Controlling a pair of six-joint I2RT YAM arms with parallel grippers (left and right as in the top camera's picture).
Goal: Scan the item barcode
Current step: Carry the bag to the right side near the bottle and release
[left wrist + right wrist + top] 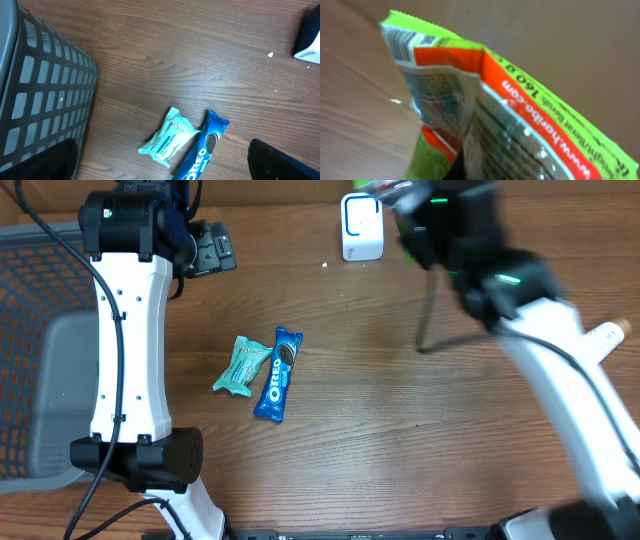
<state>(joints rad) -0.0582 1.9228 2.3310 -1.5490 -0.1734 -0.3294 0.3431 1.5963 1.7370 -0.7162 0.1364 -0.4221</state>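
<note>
The Haribo bag [485,100] is clamped in the closed right gripper [405,205], just beside the white scanner [361,227] — it is being carried away from there. Next, the bag [400,45] must be released on the right side of the table. The left gripper [213,248] is spread wide, empty — 2 packets [260,368] are left untouched.

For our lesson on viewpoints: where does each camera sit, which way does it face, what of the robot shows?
Overhead: above the table, facing down; left arm and right arm show.
Left wrist: looks down at Oreo pack, teal packet, basket; dark fingertips in bottom corners.
Right wrist: close on the Haribo bag; fingers hidden.
Shared: overhead and left wrist both show that pack and packet.
</note>
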